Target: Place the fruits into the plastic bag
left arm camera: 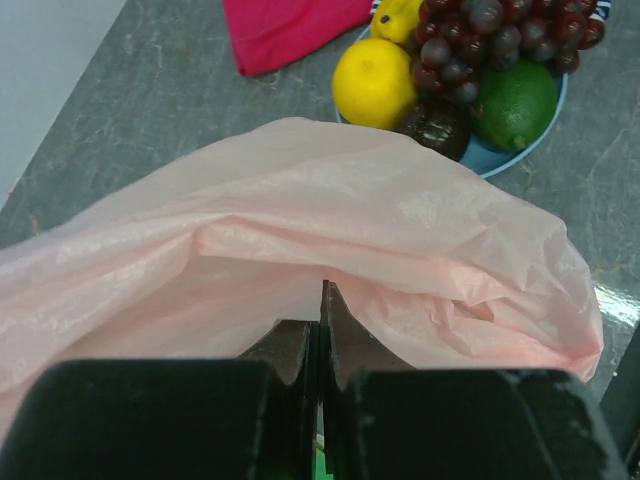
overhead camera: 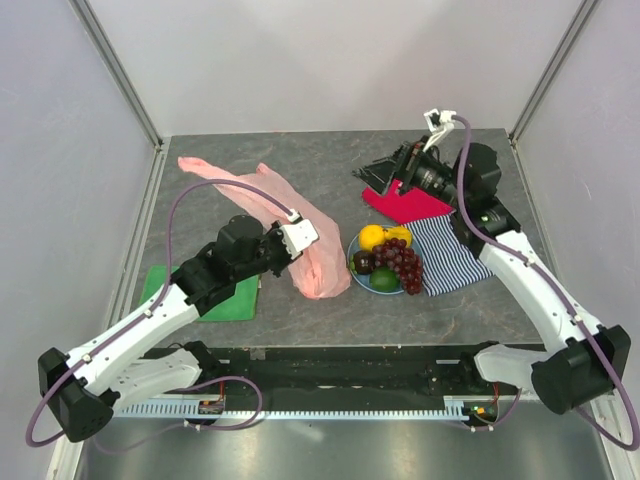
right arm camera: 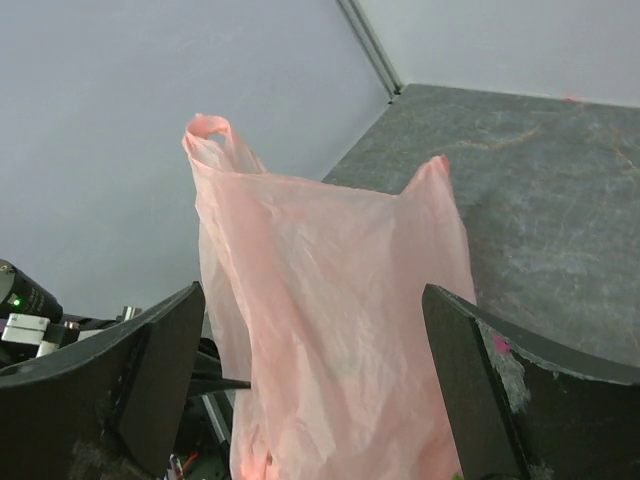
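Pink bag (overhead camera: pixel 322 262) is held up above the counter (overhead camera: pixel 300 150), its handles toward the far left corner and its near end just beside a blue plate (left arm camera: pixel 525 158). The fruits sit together on that plate: grapes (overhead camera: pixel 400 262), a citrus (left arm camera: pixel 373 82), a dark fruit (left arm camera: pixel 437 125) and a green fruit (left arm camera: pixel 515 100). The left end effector (left arm camera: pixel 322 295) is closed, with its tips against a fold near the bag's middle. Some film is pinched between them. The right end effector (right arm camera: pixel 312 295) hangs wide open and empty over a red cloth (overhead camera: pixel 400 205) at the far right, facing the bag from well apart. A striped cloth (overhead camera: pixel 445 258) lies just right of the plate, and a green mat (overhead camera: pixel 220 300) lies at the near left
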`<action>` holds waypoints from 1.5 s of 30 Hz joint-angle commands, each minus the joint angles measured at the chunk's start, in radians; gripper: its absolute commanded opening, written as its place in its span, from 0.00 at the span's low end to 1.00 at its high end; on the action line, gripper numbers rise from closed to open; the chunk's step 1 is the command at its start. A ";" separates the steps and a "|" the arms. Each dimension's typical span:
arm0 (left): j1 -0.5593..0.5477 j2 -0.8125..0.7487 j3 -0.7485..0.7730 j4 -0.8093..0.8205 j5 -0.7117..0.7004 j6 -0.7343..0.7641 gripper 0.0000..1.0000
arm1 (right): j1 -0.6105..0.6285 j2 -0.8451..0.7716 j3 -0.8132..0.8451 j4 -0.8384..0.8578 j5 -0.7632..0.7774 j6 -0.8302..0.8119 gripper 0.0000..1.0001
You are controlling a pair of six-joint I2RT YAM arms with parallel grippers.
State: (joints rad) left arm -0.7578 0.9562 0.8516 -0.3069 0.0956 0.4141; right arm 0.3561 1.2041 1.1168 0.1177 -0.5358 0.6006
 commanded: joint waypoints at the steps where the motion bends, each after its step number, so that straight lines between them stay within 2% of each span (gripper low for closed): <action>1: -0.018 0.004 0.055 -0.018 0.078 0.023 0.02 | 0.058 0.100 0.124 -0.090 -0.049 -0.137 0.98; 6: -0.034 0.018 0.072 -0.034 0.148 0.006 0.02 | 0.159 0.230 0.233 -0.156 -0.046 -0.215 0.98; 12: -0.040 0.035 0.084 -0.052 0.167 0.003 0.02 | 0.259 0.353 0.342 -0.259 -0.064 -0.288 0.98; 19: -0.040 0.042 0.087 -0.060 0.171 0.002 0.02 | 0.319 0.364 0.301 -0.211 -0.063 -0.277 0.98; 29: -0.040 0.062 0.093 -0.067 0.179 -0.001 0.02 | 0.334 0.373 0.244 -0.161 -0.053 -0.248 0.95; 32: -0.040 0.065 0.095 -0.067 0.191 -0.003 0.01 | 0.336 0.390 0.241 -0.164 -0.061 -0.248 0.75; 35: -0.040 0.059 0.104 -0.060 0.197 -0.021 0.01 | 0.336 0.381 0.222 -0.139 -0.041 -0.245 0.41; 36: -0.038 0.053 0.110 -0.054 0.194 -0.038 0.04 | 0.336 0.376 0.218 -0.132 -0.026 -0.246 0.17; 37: -0.038 0.052 0.113 -0.052 0.170 -0.049 0.09 | 0.336 0.359 0.215 -0.127 0.002 -0.248 0.08; 38: -0.035 0.050 0.121 -0.051 0.156 -0.064 0.20 | 0.336 0.353 0.213 -0.125 0.019 -0.252 0.00; 39: -0.025 0.047 0.138 -0.049 0.145 -0.090 0.25 | 0.334 0.342 0.210 -0.125 0.034 -0.265 0.00; 40: -0.015 0.041 0.147 -0.044 0.122 -0.109 0.41 | 0.334 0.325 0.204 -0.127 0.049 -0.271 0.00; 42: 0.039 0.032 0.187 -0.043 0.098 -0.197 0.58 | 0.334 0.307 0.181 -0.093 0.103 -0.278 0.00; 43: 0.067 0.012 0.202 -0.047 0.099 -0.234 0.84 | 0.336 0.289 0.170 -0.086 0.118 -0.280 0.00; 45: 0.164 -0.017 0.236 -0.052 0.119 -0.352 0.92 | 0.336 0.269 0.122 -0.041 0.138 -0.274 0.00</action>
State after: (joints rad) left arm -0.7238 1.0096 0.9913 -0.3794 0.2367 0.2802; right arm 0.6857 1.5501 1.2930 -0.0402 -0.4694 0.3462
